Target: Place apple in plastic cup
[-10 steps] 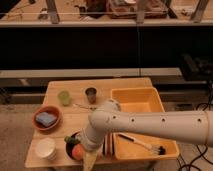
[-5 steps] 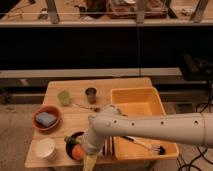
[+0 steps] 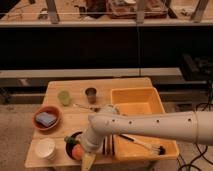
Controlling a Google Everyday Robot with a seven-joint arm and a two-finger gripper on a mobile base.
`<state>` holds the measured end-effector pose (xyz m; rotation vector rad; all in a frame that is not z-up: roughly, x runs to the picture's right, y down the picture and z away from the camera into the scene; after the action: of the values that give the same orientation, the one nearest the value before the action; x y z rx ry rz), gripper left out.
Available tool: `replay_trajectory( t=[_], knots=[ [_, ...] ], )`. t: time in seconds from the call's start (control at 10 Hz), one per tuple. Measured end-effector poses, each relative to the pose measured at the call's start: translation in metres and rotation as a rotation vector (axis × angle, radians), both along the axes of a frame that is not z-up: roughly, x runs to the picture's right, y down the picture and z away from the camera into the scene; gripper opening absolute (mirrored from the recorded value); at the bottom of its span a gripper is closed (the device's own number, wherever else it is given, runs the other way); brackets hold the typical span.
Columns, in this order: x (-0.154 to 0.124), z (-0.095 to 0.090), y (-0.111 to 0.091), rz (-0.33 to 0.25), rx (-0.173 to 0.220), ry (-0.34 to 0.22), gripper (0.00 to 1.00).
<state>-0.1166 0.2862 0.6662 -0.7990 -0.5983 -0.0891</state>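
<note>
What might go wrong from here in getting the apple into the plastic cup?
1. The tool sits low at the apple, which is crowded by a green vegetable; it may bump or grab a neighbour.
2. The plastic cup stands far back, near a dark cup; a dropped apple might tip it or miss.

1. Gripper (image 3: 81, 148) down low at the front edge of the table (image 3: 75, 89), right by the apple (image 3: 77, 150) on the dark plate (image 3: 74, 136).
2. Pretty boxed in there: white paper cup (image 3: 46, 148) to the left, green vegetable (image 3: 68, 141) next to the apple.
3. Right side blocked by the yellow bin (image 3: 136, 104) and the arm (image 3: 150, 127) stretched across it.
4. Bare wood between the red bowl (image 3: 36, 121) and the arm, running up toward the plastic cup (image 3: 63, 97).
5. Near that cup: dark cup (image 3: 91, 94) beside it, thin utensil (image 3: 84, 106) lying just in front.
</note>
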Motion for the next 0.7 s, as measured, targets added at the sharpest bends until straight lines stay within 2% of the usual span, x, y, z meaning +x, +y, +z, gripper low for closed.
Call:
replay_trajectory(
  t=[0.4,0.6,0.7],
  knots=[
    [-0.005,0.015,-0.002,-0.008,-0.002,0.008,0.78],
    [-0.008,0.022,-0.002,-0.015,-0.008,0.01,0.61],
    [-0.008,0.024,-0.002,-0.015,-0.012,0.01,0.58]
  ],
)
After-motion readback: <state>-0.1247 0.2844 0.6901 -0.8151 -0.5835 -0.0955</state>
